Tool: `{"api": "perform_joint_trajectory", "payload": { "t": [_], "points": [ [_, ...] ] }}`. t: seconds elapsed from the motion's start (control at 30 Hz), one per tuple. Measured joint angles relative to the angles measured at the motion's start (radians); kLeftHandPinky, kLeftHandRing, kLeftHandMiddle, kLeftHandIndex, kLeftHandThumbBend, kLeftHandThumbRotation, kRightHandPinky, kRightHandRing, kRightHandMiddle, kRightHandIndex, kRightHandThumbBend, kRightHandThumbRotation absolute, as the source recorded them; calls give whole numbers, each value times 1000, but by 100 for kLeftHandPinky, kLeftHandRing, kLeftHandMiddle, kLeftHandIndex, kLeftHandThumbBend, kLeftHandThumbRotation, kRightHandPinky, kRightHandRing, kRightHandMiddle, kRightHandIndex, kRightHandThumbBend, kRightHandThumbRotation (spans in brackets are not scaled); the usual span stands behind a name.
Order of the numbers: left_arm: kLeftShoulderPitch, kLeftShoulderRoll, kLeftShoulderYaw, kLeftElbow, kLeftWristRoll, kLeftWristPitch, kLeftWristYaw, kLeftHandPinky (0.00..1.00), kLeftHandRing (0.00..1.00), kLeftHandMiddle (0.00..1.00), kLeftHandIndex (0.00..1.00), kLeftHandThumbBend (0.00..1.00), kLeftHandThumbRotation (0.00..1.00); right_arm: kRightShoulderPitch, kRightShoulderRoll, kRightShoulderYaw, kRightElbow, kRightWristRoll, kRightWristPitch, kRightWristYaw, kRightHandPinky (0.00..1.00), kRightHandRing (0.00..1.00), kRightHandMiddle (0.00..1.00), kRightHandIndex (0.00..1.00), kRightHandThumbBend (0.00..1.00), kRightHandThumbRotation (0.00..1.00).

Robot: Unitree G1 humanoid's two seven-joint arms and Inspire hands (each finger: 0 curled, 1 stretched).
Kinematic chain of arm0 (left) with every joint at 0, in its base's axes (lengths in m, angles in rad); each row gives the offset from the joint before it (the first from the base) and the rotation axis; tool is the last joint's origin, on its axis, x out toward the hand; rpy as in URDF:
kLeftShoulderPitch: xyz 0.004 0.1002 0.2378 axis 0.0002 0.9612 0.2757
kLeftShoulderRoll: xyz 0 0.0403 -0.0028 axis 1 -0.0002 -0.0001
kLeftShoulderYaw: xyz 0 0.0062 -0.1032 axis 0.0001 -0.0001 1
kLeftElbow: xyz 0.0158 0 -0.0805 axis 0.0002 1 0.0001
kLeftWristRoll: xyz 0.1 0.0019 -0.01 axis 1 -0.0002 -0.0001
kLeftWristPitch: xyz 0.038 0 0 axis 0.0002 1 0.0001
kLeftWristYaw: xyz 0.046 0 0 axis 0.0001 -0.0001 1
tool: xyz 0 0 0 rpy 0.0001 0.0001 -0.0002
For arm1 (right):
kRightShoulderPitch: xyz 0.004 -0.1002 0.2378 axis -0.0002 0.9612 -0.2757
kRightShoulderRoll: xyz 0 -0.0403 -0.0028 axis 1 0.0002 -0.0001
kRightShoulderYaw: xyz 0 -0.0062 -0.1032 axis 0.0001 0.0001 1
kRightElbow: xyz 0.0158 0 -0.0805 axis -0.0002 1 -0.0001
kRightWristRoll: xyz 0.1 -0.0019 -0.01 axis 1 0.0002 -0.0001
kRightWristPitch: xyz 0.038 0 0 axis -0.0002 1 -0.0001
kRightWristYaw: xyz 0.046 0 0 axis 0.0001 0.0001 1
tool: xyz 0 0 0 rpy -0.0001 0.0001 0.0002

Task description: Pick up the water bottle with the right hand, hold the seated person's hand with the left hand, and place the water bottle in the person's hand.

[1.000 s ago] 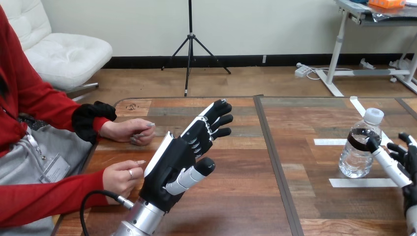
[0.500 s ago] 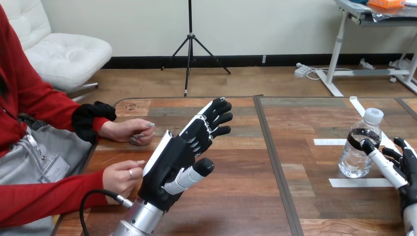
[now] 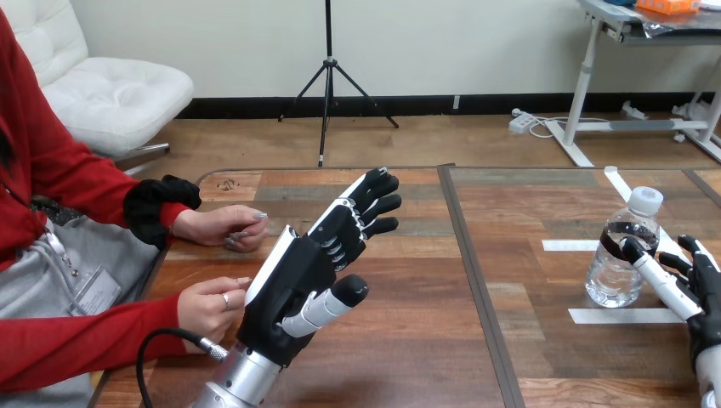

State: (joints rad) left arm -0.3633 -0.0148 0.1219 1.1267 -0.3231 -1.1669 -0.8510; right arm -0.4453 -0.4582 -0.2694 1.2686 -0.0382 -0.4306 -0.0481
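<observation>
Clear glossy plastic water bottle (image 3: pixel 614 274) on a matt wood-grain table (image 3: pixel 408 340), perhaps laminate.

Clear white-capped water bottle (image 3: pixel 610 276), dark-banded, upright at the view's right.

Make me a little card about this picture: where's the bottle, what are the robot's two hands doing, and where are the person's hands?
water bottle: upright on the table, cap on, at the view's right
right hand: open beside the bottle, one fingertip in front of its label, no grip
left hand: open, fingers straight, raised over the table
person's upper hand: resting at the table's edge
person's lower hand: close beside the left hand, not held
</observation>
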Motion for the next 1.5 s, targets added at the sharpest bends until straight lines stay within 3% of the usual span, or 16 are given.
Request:
{"api": "perform_joint_trajectory", "payload": {
  "t": [0.4, 0.7, 1.13, 1.5],
  "points": [
    [6, 0, 15, -1, -16, -1, -7, 85, 90, 92, 93, 100, 75, -19, -17, 26, 9, -22, 23, -1, 75, 82, 85, 94, 100, 60],
    [13, 0, 15, -14, -21, -1, -13, 85, 90, 93, 93, 99, 72, -31, -24, 50, 15, -50, 36, -17, 74, 82, 84, 93, 100, 63],
    [13, -1, 15, -27, -23, -8, -18, 84, 90, 92, 93, 99, 73, -45, -29, 81, 22, -80, 40, -19, 75, 83, 84, 94, 100, 61],
    [14, -1, 15, -27, -24, -12, -20, 84, 90, 92, 92, 99, 72, -53, -29, 80, 25, -76, 40, 8, 78, 86, 86, 94, 100, 60]
  ]
}}
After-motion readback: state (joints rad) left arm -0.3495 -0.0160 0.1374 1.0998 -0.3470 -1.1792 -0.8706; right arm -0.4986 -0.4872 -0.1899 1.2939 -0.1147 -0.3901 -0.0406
